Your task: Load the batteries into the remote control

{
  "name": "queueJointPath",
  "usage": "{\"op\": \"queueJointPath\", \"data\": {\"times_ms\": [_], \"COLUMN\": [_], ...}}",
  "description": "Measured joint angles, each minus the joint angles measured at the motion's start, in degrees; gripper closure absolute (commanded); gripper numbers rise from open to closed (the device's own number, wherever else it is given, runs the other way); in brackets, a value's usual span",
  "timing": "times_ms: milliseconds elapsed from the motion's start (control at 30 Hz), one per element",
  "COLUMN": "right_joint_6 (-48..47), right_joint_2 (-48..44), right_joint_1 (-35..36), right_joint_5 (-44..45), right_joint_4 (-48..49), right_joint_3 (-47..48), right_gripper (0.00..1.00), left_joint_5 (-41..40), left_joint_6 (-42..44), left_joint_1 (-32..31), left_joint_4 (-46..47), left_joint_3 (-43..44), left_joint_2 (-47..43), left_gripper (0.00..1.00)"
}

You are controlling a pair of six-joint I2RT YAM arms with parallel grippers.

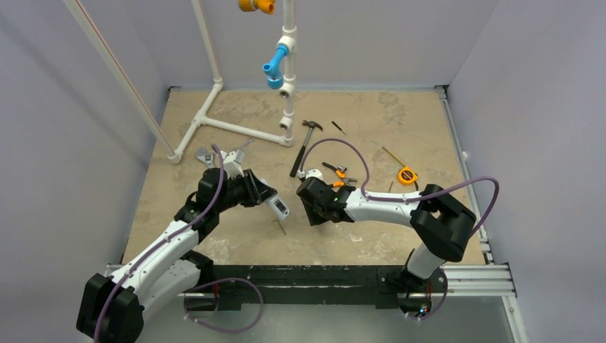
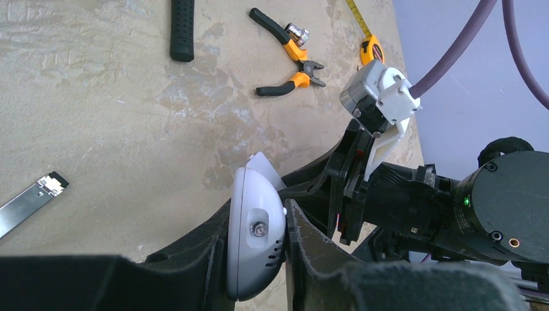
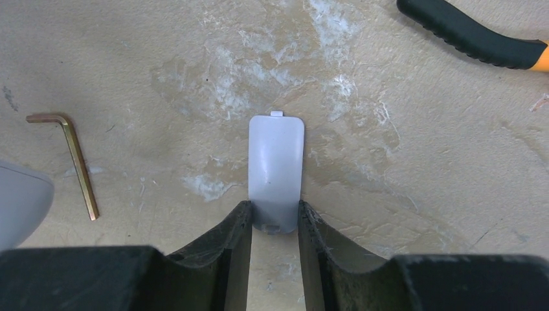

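Remote control [image 2: 256,246] in left tool [image 2: 257,207]; right-wrist view: cover [image 3: 276,162] pinched.

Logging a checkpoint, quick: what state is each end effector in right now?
Left end effector: closed, holding the remote control.
Right end effector: closed on the battery cover, pinching its side edges.

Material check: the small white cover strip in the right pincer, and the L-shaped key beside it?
Small white rectangular cover strip: looks like moulded plastic, smooth matte, with a small moulded tab at its far end. Thin L-shaped hex key: metal, brassy-brown with a dull sheen; probably coated steel, but the look leaves that open.
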Motion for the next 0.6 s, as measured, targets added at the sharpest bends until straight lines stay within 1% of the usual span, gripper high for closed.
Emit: {"op": "queueJointPath", "data": {"times_ms": [167,433,567,600], "right_joint_6": [0.0,0.0,0.2,0.4], "right_joint_2": [-0.9,-5.6,-7.3,-7.8], "right_joint_1": [0.0,0.0,0.0,0.0], "right_joint_5": [0.4,0.4,0.7,1.0], "right_joint_4": [-1.2,-1.2,-1.0,-1.0], "right_joint_3": [0.0,-1.5,-3.0,-3.5], "right_gripper": [0.76,0.79,0.78,0.73], "left_joint_5": [0.0,0.0,0.0,0.0], "left_joint_6": [0.0,0.0,0.0,0.0], "left_joint_1": [0.0,0.0,0.0,0.0], "left_joint_4": [0.0,0.0,0.0,0.0], "left_joint_3": [0.0,0.0,0.0,0.0], "left_joint_2": [0.0,0.0,0.0,0.0], "left_gripper": [1.0,1.0,1.0,1.0]}}
